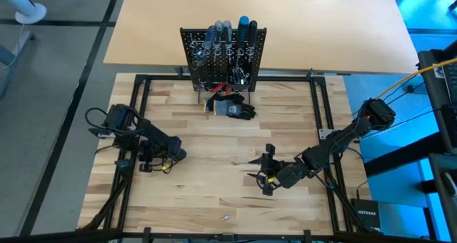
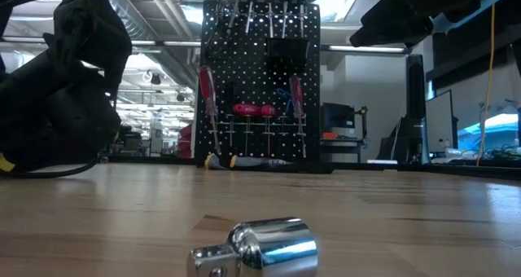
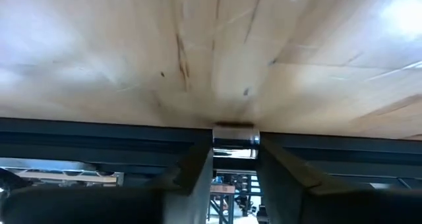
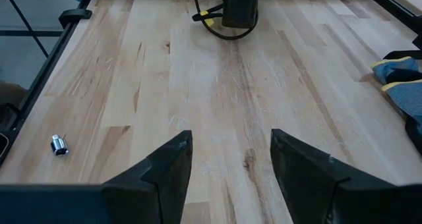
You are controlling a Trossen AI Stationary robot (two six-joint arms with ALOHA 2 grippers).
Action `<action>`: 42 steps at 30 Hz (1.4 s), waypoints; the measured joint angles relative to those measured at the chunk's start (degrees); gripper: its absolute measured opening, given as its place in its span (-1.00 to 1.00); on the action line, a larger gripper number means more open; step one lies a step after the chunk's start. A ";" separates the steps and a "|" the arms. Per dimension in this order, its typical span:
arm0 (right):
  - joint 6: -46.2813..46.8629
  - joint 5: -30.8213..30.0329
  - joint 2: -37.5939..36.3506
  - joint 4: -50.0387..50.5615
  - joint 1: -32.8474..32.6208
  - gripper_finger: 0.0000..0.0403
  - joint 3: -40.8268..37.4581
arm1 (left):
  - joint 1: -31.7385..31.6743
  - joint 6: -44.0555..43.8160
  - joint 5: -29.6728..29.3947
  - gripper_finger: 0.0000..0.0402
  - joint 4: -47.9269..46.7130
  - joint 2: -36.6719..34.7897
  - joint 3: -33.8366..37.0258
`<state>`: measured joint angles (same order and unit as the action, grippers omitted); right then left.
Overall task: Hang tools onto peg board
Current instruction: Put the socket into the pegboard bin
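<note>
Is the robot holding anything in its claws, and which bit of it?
The left gripper has a small shiny metal piece between its fingertips, by its sides. The right gripper is open, empty.

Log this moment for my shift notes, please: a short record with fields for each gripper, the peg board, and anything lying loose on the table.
left gripper: low over the table's left side, fingers around a small shiny metal piece
right gripper: open, empty, above bare wood at centre-right
peg board: upright at the table's far edge, screwdrivers hung along its top
loose items: silver socket near the front edge; glove bundle before the board
</note>
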<state>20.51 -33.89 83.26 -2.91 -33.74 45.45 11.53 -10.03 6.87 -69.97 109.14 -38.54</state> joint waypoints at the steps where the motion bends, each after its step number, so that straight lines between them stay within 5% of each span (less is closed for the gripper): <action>1: 0.00 0.01 0.00 0.00 0.00 0.00 0.00 | 0.00 0.02 -0.02 -0.53 -0.09 0.04 -0.22; 5: 0.00 0.00 0.00 0.00 0.00 0.00 0.00 | 0.00 1.14 -0.11 -0.66 -0.68 0.11 -1.21; 15: 0.00 0.00 0.00 0.00 0.02 0.00 -0.02 | 0.00 0.99 -0.15 -0.58 -2.23 0.22 -3.68; 26: -0.02 0.00 0.00 0.00 0.02 0.00 0.00 | 0.02 0.82 -0.79 -0.60 -5.68 0.13 -14.52; 42: 0.00 0.02 0.00 0.06 0.00 0.00 0.00 | -2.37 2.74 -20.96 -0.59 -6.37 -8.59 -40.22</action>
<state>20.51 -33.87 83.26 -2.85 -33.74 45.45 9.16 -7.29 -14.08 -76.35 100.55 -78.76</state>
